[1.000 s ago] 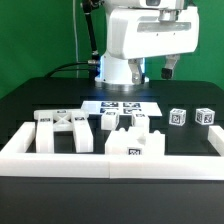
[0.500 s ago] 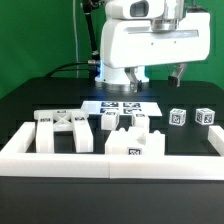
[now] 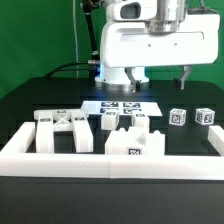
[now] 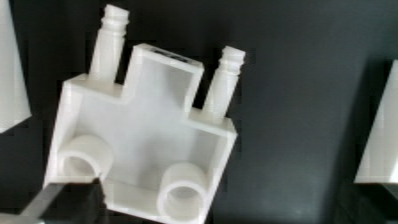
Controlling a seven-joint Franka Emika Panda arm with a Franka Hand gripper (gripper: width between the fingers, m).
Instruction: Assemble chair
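The chair's white parts lie on the black table in the exterior view: a cross-braced frame (image 3: 60, 131), two short posts (image 3: 110, 120) (image 3: 139, 118), a tagged block (image 3: 135, 144) and two small tagged cubes (image 3: 177, 117) (image 3: 204, 116). My gripper (image 3: 186, 72) hangs high above the table, over its right side in the exterior view, and holds nothing. In the wrist view a white panel (image 4: 151, 130) with two pegs and two round holes lies directly below, far from the jaws. The jaws stand apart, and their dark tips show in the bottom corners of that view.
The marker board (image 3: 121, 105) lies flat behind the parts. A long low white border wall (image 3: 110, 164) runs along the front and up both sides. Other white parts show at the wrist view's edges (image 4: 381, 130). A green backdrop stands behind the arm.
The arm and gripper have turned and come down slightly. The parts on the table have not moved.
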